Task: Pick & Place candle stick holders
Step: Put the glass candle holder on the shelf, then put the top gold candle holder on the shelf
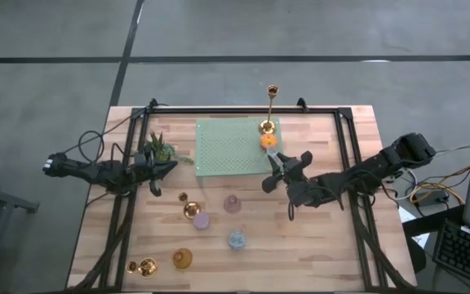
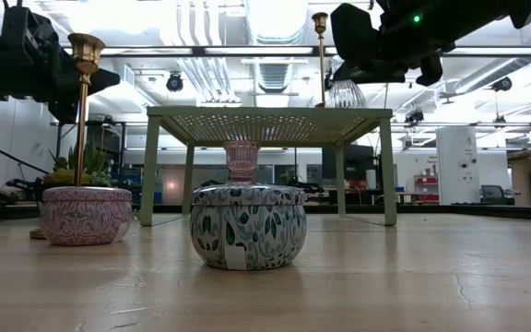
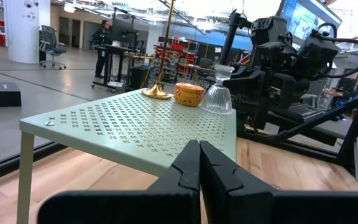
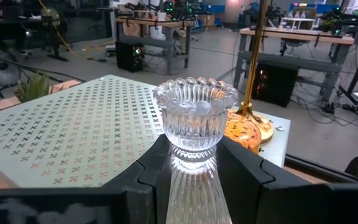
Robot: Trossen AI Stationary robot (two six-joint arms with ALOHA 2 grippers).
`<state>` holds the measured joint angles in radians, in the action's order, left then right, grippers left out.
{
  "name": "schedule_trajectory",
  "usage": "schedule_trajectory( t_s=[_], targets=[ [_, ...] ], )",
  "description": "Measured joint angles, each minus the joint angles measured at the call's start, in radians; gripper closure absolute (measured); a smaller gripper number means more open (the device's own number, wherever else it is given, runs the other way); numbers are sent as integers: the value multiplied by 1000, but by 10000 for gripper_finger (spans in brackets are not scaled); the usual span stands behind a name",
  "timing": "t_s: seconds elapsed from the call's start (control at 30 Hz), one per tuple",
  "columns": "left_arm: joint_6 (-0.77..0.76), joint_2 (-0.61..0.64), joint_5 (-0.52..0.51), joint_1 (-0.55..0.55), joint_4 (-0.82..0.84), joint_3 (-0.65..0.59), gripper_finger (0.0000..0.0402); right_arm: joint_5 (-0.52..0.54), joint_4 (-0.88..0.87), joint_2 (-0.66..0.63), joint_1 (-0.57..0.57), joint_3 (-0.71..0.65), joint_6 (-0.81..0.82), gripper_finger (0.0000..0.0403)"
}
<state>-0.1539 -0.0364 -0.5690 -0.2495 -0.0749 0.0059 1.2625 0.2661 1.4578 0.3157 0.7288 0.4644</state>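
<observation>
A tall gold candlestick (image 1: 271, 106) and a squat orange holder (image 1: 266, 140) stand on the pale green perforated stand (image 1: 227, 147) near its right edge. My right gripper (image 1: 274, 158) is at that edge, shut on a clear ribbed glass holder (image 4: 194, 115), which sits just beside the orange holder (image 3: 189, 93). My left gripper (image 3: 199, 167) is shut and empty, left of the stand by the potted plant (image 1: 160, 149). Two more gold candlesticks (image 1: 190, 209) (image 1: 143, 266) and purple (image 1: 201, 220), pink (image 1: 232, 203), blue (image 1: 237, 239) and amber (image 1: 183, 259) holders stand on the wood in front. My right gripper pinches the clear holder's flared lower part (image 4: 191, 180), below the beaded cup, between its two fingers (image 4: 244, 171). The fingers come level from the table's right side. The holder is upright, and its foot (image 3: 217, 109) appears to rest on the stand's top near the right edge.
The stand is a raised little table on legs (image 2: 265, 115), with bare top left of the holders. The plant stands at its left. The arm frames' rails (image 1: 353, 163) run along both sides of the wooden table. Bare wood lies at the front right.
</observation>
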Motion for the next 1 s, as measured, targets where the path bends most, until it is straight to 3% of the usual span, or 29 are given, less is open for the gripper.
schedule_trajectory(
  t_s=[0.33,1.0],
  targets=[
    [0,0,0,0,0,0,399,-4,-1,-8,0,-1,-19,287],
    [0,0,0,0,0,0,399,-25,-1,-73,58,7,-76,178]
  ],
)
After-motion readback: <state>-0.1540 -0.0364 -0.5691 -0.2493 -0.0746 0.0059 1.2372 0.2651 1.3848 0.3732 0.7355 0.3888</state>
